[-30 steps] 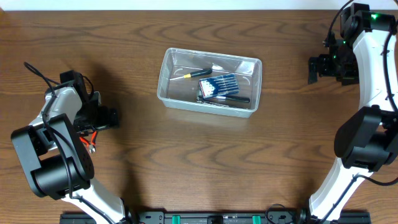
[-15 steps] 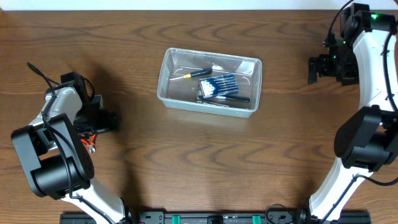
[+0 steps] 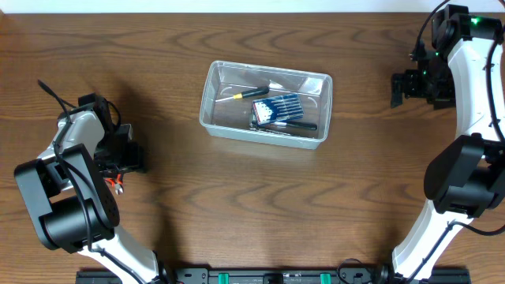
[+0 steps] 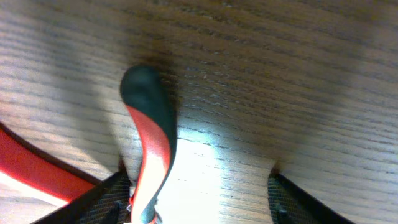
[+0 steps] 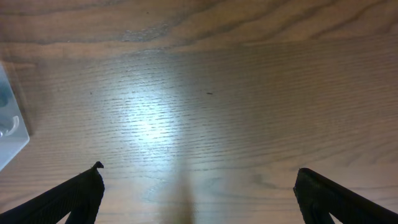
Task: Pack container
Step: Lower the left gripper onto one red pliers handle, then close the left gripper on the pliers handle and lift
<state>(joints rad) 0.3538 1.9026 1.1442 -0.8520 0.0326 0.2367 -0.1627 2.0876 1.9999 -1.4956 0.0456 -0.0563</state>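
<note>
The clear plastic container (image 3: 210, 110) stands mid-table; its corner shows at the left edge of the right wrist view (image 5: 9, 127). It holds a yellow-and-black screwdriver (image 3: 246, 93), a blue pack (image 3: 278, 108) and a black pen (image 3: 296, 125). My left gripper (image 3: 131, 158) is open and low over red-handled pliers (image 3: 117, 178) at the table's left. In the left wrist view one red-and-black handle (image 4: 152, 134) lies between the open fingers (image 4: 199, 190), close to the left finger. The other handle (image 4: 34, 167) lies outside them. My right gripper (image 3: 397, 88) (image 5: 199, 183) is open and empty, right of the container.
The table is dark wood (image 3: 260, 205). A black cable (image 3: 47, 91) loops off the left arm. A black rail (image 3: 268, 276) runs along the front edge.
My left gripper has shifted a little toward the front edge, over the pliers. The right arm and the container have not moved.
</note>
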